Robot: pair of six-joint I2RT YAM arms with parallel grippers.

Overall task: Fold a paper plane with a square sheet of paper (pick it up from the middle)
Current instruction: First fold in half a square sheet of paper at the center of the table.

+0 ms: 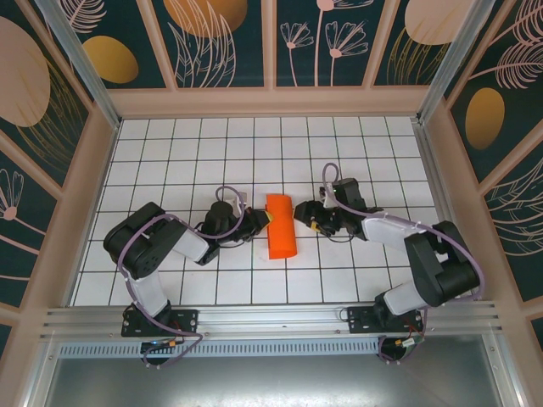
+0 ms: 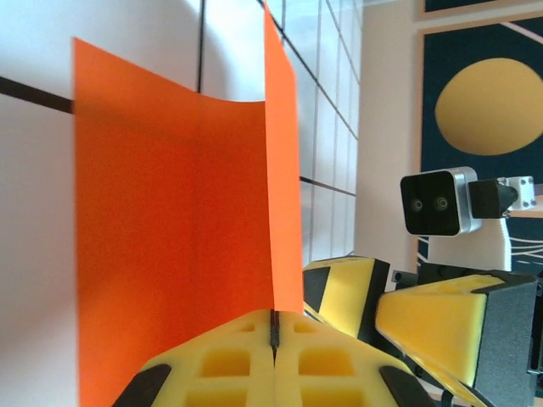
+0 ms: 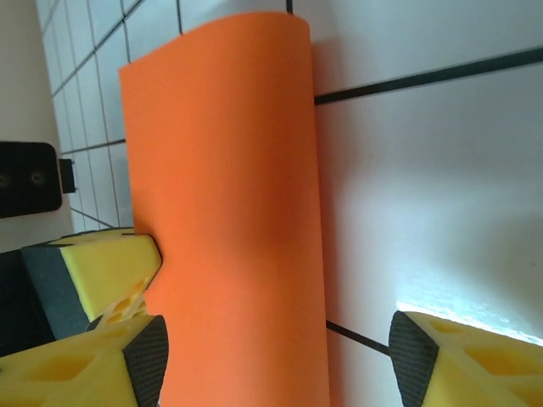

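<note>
Sheet state: square sheet of paper lies mid-table between the two hands, doubled over into a narrow strip. In the right wrist view the bend looks rounded, not pressed flat.

Risks (judgement):
- If the free edges are not lined up before the bend is pressed, the crease sets crooked and every later fold inherits the skew
- The grip is on one edge only, so a sideways pull could drag the whole sheet across the smooth tiles, or buckle the thin paper near the pinch
- An early release would likely let the upper flap spring open, since nothing else pins it

Hands:
- left hand: fingers pressed together, pinching the edge of the raised flap, with the paper rising straight out of the closed seam
- right hand: spread wide, one finger on either side of the strip, holding nothing. Cannot tell whether its inner finger touches the sheet or sits just beside it
</note>
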